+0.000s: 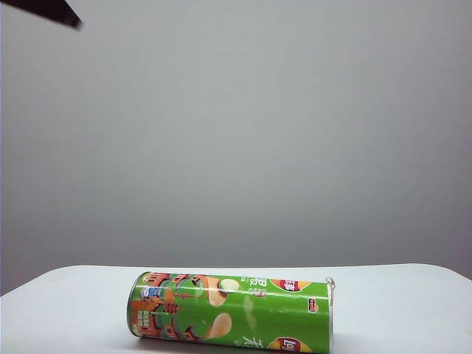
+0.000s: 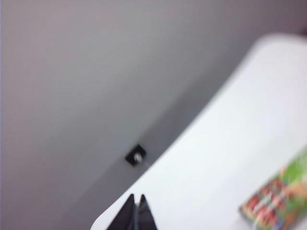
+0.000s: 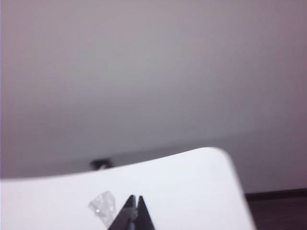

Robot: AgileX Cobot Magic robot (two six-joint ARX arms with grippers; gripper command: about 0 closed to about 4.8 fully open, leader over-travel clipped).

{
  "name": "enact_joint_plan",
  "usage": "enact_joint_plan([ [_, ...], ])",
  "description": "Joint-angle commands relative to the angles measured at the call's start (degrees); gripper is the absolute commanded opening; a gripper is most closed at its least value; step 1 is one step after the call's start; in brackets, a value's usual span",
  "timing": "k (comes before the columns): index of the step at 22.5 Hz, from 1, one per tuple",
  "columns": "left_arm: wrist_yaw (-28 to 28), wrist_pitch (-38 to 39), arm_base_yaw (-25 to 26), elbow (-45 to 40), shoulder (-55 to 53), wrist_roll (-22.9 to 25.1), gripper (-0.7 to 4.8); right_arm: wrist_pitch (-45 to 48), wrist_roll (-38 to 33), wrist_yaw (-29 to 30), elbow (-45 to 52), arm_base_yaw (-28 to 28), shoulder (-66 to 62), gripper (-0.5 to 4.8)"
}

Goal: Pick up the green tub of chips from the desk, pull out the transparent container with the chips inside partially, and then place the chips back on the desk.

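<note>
The green tub of chips (image 1: 232, 313) lies on its side on the white desk (image 1: 398, 302), building artwork toward the left, silver-rimmed end with a small tab toward the right. The tip of my left gripper shows in the exterior view. In the left wrist view my left gripper (image 2: 136, 197) is shut and empty over the desk's corner (image 2: 216, 158), apart from the tub's printed end (image 2: 278, 199). My right gripper (image 3: 135, 197) is shut and empty above the desk (image 3: 182, 187). A small crinkled clear piece (image 3: 103, 206) shows beside it. The transparent container and the chips are hidden.
The dark tip of my left gripper juts in at the exterior view's top left corner. A grey wall stands behind the desk, with a small black fitting (image 2: 135, 156) low on it. The desk's rounded far corner (image 3: 218, 155) drops to dark floor (image 3: 278, 211).
</note>
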State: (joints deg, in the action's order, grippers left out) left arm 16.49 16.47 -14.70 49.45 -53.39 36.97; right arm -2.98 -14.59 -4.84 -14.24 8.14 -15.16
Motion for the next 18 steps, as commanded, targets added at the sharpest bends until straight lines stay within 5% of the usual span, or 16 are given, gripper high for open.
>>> enact_joint_plan([
  [1,2.23,11.96,-0.31,8.20,-10.84,13.53,-0.04,-1.38,4.22,8.02,-5.66,0.02,-7.28,-0.05],
  [5,2.23,18.53,-2.29,14.12,-20.33,20.02,0.14,-5.55,6.99,13.18,-13.03,0.00,-15.80,-0.05],
  [7,2.16,20.83,-4.26,16.81,-25.40,21.70,0.86,-8.09,8.87,18.91,-18.16,0.00,-22.18,-0.05],
  [11,1.25,25.38,-8.15,20.90,-32.83,24.15,1.19,-11.78,9.09,30.84,-26.29,-0.02,-36.02,-0.05],
  [15,1.14,28.79,-11.34,23.41,-37.66,26.67,2.90,-12.92,11.52,36.74,-27.61,0.00,-44.50,-0.06],
  [18,1.55,28.76,-12.85,23.65,-41.18,24.94,4.79,-14.80,12.17,40.22,-27.61,0.00,-49.51,0.01],
])
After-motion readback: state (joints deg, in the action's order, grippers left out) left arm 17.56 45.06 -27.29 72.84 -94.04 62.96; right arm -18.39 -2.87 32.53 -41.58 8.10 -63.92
